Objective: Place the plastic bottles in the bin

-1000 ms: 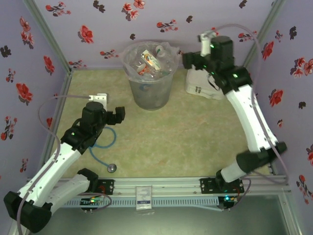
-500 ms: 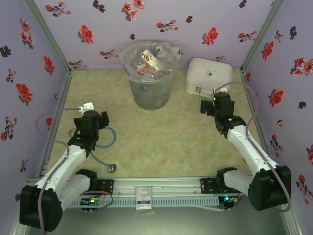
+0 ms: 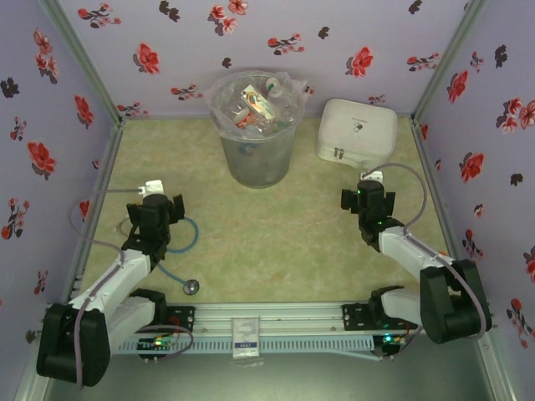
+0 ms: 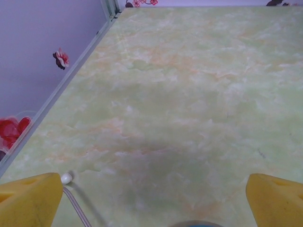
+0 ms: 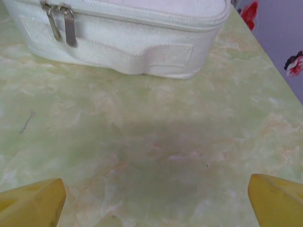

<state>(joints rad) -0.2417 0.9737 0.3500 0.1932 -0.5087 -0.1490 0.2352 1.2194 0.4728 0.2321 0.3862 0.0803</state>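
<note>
The translucent bin point(image 3: 257, 154) stands at the back middle of the table, lined with a clear bag. Several plastic bottles point(image 3: 259, 104) with coloured labels lie piled inside it. My left gripper point(image 3: 153, 213) hangs low over the table at the left, far from the bin. Its yellow fingers point(image 4: 31, 198) stand wide apart with only bare table between them. My right gripper point(image 3: 364, 199) hangs low at the right, just in front of the white case. It is open too, yellow fingers point(image 5: 277, 201) spread, nothing held.
A white zipped case point(image 3: 357, 131) sits at the back right, its front wall point(image 5: 123, 40) close ahead of the right gripper. A blue-tubed stethoscope point(image 3: 185, 251) lies under and beside the left arm; its white earpiece point(image 4: 66, 178) shows near the left finger. Walls point(image 3: 50, 109) enclose the table.
Over the last second the right arm swung down from beside the bin to low over the table by the case. The left arm drew back and lowered. Both settled slightly nearer since half a second ago.
</note>
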